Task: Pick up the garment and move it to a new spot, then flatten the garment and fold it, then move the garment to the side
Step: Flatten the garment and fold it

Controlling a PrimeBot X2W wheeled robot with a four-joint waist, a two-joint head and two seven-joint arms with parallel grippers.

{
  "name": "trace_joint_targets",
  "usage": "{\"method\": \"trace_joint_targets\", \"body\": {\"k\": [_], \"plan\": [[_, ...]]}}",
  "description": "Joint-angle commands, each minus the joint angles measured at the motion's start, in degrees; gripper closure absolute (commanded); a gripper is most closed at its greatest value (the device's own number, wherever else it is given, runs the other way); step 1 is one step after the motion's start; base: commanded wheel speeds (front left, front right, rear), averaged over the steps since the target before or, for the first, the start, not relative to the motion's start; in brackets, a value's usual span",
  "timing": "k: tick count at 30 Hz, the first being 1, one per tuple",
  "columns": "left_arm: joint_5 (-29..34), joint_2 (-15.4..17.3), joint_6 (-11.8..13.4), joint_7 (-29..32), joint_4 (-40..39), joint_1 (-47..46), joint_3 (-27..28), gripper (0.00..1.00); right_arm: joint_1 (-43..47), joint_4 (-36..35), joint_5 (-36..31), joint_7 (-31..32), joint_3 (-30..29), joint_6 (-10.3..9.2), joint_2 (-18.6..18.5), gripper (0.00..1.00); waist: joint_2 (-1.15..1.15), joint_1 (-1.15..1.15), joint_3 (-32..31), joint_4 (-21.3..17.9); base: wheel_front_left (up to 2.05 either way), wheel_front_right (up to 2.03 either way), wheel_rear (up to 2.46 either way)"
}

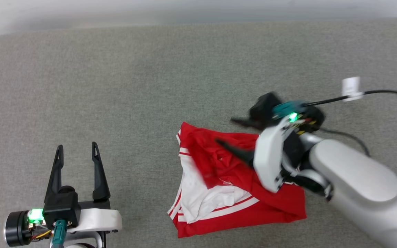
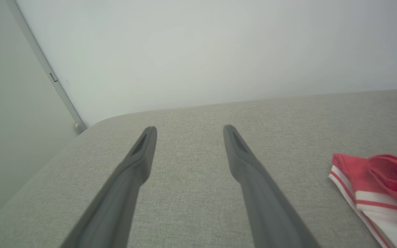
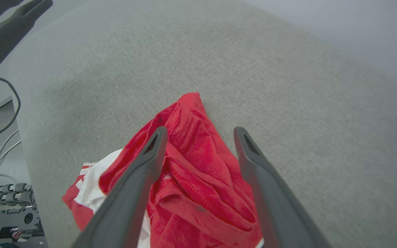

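The garment (image 1: 219,172) is lying rumpled and partly doubled over on the grey padded bench (image 1: 115,69), right of centre in the head view. Its red body is bunching on top, with a white sleeve and striped trim showing beneath. The right gripper (image 1: 225,131) is hanging over the far red edge, its jaws standing open and straddling a raised ridge of folds. The left gripper (image 1: 77,146) is sitting well apart to the left, jaws open too and holding nothing. This is looking like a release just made; whether the hold was for carrying the heap or for pulling it flat, the cloth is settling. Either way, I am judging that a good pinch means going low enough to catch the ridge without digging into the padding, and closing fully before any lifting
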Motion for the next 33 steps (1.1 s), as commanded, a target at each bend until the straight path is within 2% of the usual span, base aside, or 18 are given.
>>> {"method": "trace_joint_targets", "body": {"k": [1,5,10,11,14,18,22,27,33], "plan": [[0.0,0.1,-0.2,-0.3,0.0,0.9,0.3,0.00,0.0,-0.8,-2.6,-5.8,-3.0,-0.02,-1.6,0.00,0.00,0.00,-1.5,-1.1,0.00,0.00,0.00],[0.0,0.0,-0.2,-0.3,-0.1,1.9,0.8,0.00,3.2,1.0,-9.9,-18.0,-13.2,-0.02,-2.2,0.00,0.00,0.00,-3.0,-2.2,0.00,0.00,0.00],[0.3,0.0,-0.4,-0.3,-0.2,3.0,0.9,0.00,9.3,4.1,-20.1,-30.4,-28.1,-0.02,0.7,0.00,0.00,0.00,-4.4,-3.2,0.00,0.00,0.00],[0.3,0.0,-0.4,-0.3,-0.2,3.0,0.9,0.00,9.3,4.1,-20.1,-30.4,-28.1,-0.02,0.7,0.00,0.00,0.00,-4.4,-3.2,0.00,0.00,0.00],[0.3,0.0,-0.5,-0.3,-0.2,3.6,1.0,0.00,14.2,3.8,-26.3,-33.7,-35.6,-0.02,2.9,0.00,0.00,0.00,-5.0,-3.5,0.00,0.00,0.00],[0.2,0.0,-0.7,-0.3,-0.2,3.9,1.0,0.00,21.5,0.8,-31.6,-34.8,-44.6,-0.02,6.9,0.00,0.00,0.00,-5.8,-3.7,0.00,0.00,0.00],[0.0,-0.2,-1.0,-0.3,-0.2,4.6,1.2,0.00,29.2,-6.1,-35.0,-34.9,-51.0,-0.02,11.1,0.00,0.00,0.00,-6.5,-3.8,0.00,0.00,0.00],[-0.3,-0.4,-1.5,-0.2,-0.2,5.4,1.2,0.00,37.9,-11.4,-36.9,-34.9,-55.2,-0.02,15.5,0.00,0.00,0.00,-7.5,-3.7,0.00,0.00,0.00],[-0.5,-0.7,-2.1,-0.2,-0.1,6.4,1.4,0.00,45.0,-13.6,-37.9,-34.9,-56.7,-0.02,17.8,0.00,0.00,0.00,-8.6,-3.3,0.00,0.00,0.00]]}}
